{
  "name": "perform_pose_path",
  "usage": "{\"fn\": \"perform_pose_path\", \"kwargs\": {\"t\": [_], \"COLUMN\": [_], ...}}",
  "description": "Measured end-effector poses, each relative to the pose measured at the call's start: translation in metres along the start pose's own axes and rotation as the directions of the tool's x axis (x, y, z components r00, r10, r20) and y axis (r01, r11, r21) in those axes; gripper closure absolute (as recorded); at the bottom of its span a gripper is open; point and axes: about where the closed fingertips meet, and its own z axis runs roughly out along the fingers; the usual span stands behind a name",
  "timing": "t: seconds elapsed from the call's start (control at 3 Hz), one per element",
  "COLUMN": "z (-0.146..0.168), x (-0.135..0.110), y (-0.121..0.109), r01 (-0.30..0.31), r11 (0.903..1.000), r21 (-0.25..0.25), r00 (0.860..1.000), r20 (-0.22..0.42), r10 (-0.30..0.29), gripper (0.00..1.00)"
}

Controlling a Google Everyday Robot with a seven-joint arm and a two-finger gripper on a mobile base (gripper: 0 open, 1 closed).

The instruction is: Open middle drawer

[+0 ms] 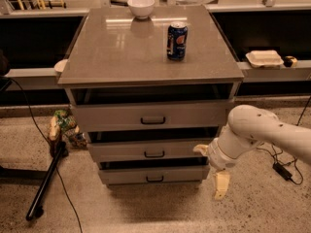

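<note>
Gripper [209,171] is hanging low off the desk's front right corner, just beside the right end of the middle drawer [126,151]. Its two cream fingers [221,186] are standing spread wide, one pointing at the drawer front, one pointing down at the floor, pinching nothing. Cannot tell whether the upper finger is touching the drawer. White arm [272,135] is extending in from beyond the desk's right edge. Middle drawer is sitting below the desk's front edge, between the top drawer [112,116] and the bottom drawer [126,175], with its black loop handle [154,154] well left of the gripper. Blue soda can [177,41] is standing upright on the desk top [107,52], toward the right edge. White bowl [141,7] is sitting at the back edge.
</note>
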Motion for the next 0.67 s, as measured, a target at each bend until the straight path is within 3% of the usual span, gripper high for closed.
{"fn": "perform_pose_path", "kwargs": {"t": [0.33, 0.67], "z": [0.024, 0.046], "x": [0.010, 0.024], "y": [-0.022, -0.049], "r01": [0.092, 0.170], "r11": [0.9953, 0.9813], "r21": [0.030, 0.090], "r00": [0.995, 0.985], "r20": [-0.028, -0.033], "r10": [-0.091, -0.168], "gripper": [0.00, 0.00]}}
